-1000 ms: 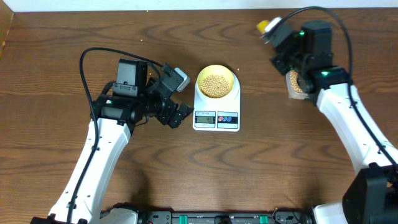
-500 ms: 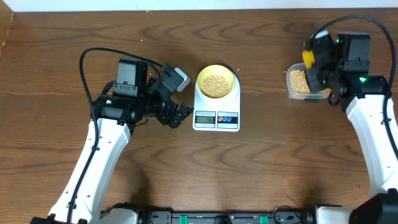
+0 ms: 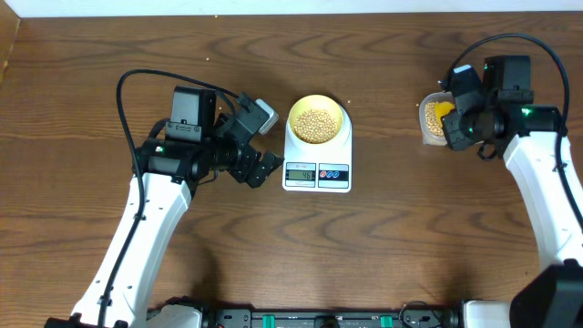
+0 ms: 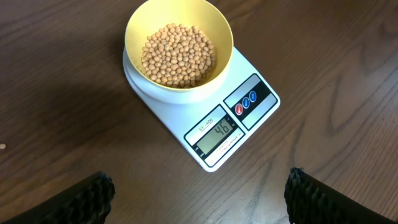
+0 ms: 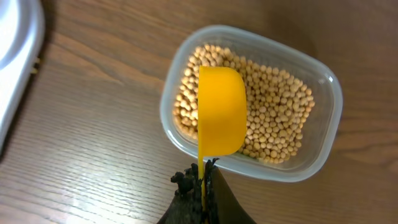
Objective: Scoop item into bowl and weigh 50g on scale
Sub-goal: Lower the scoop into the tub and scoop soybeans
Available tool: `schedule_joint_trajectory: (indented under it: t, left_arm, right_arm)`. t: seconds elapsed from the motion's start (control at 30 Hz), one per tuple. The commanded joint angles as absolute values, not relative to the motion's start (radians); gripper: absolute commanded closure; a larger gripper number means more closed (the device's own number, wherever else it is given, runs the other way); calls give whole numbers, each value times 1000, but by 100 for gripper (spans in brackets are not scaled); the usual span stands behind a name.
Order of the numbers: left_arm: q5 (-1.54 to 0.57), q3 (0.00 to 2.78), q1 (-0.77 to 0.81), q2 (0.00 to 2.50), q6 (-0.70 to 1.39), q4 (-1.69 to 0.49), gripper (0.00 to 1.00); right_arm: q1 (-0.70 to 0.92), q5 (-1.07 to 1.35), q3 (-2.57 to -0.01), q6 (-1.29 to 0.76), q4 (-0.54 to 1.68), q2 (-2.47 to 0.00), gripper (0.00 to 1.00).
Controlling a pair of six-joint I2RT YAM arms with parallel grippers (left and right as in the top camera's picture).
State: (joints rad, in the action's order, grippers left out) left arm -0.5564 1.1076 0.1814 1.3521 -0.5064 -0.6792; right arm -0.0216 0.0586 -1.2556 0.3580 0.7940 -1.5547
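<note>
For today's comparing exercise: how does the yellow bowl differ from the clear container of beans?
The bowl is round and yellow; the container is rectangular and clear. The bowl sits on the scale; the container sits on the table. A yellow scoop is over the container, none over the bowl. Both hold beans.

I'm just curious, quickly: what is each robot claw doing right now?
Left gripper: open, holding nothing.
Right gripper: shut on the yellow scoop, by its handle.

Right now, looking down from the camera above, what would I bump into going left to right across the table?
Left gripper → scale → clear container. The bowl sits on the scale and the yellow scoop is over the container, so they share those spots.
</note>
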Motion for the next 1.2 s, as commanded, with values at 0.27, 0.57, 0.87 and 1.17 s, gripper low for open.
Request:
schedule_joint_trajectory:
  t: [0.27,0.57,0.87,1.17]
  left_arm:
    - [-575,1117,180,1341,-523,-680,10]
    - [-575,1117,180,1341,-523,-680,10]
    - [-575,1117,180,1341,-523,-680,10]
    - [-575,1117,180,1341,-523,-680,10]
  right_arm:
    - [-78,39,-1254,356,797,-1621,99]
    - [-77,247,-1254,356,806,-1621,99]
    - [-78,246,-1254,355,830,-1621,99]
    - [-142,263,-1254,289,823,-1621,99]
